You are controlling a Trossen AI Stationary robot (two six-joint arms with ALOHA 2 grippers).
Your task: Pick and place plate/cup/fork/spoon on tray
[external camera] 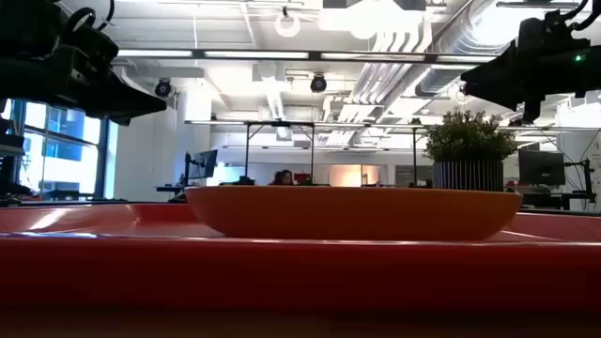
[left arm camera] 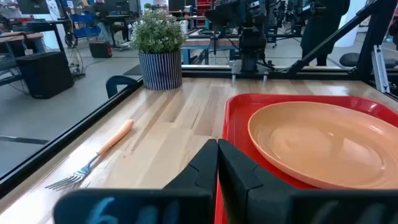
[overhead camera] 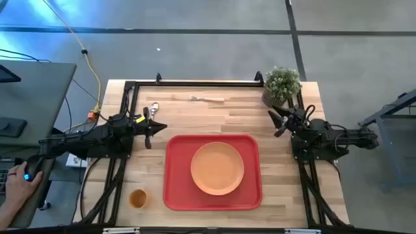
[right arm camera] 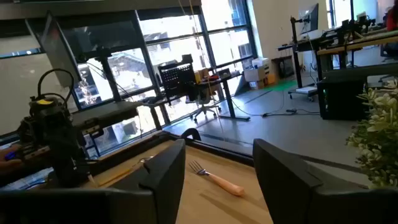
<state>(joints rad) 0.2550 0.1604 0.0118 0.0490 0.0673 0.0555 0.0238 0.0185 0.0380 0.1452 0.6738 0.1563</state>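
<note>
fingers (left arm camera: 249,180) of left gripper (overhead camera: 148,130) pressed together, holding nothing; hovering just off the tray's left far corner, near spoon (overhead camera: 153,110). spoon: thin, silver oval bowl, lying flat on wood beside the frame rail. risk: flat metal offers little edge to pinch, likely to skate on smooth laminated table (overhead camera: 286,169); rail close by, possible collision on descent.

cup (overhead camera: 137,198): small, round, orange-tan, upright at near-left, apart from tray. risk: rounded wall could tip or roll if pinched off-centre.

tray (overhead camera: 175,195): glossy red plastic, rectangular, rounded corners, raised rim. plate (overhead camera: 217,168): matte orange, round, shallow, already resting in tray centre, slightly right. risk: cutlery dropped on rim could slide out; little free floor beside plate.

fork (overhead camera: 207,99): silver tines, light orange handle, flat near far edge, well apart from both arms.

potted plant (overhead camera: 282,85): ribbed pot, bushy green, far-right corner.

right gripper (overhead camera: 281,121): fingers spread apart, empty, waiting just beside the plant; risk of knocking the pot when reaching for fork.
</note>
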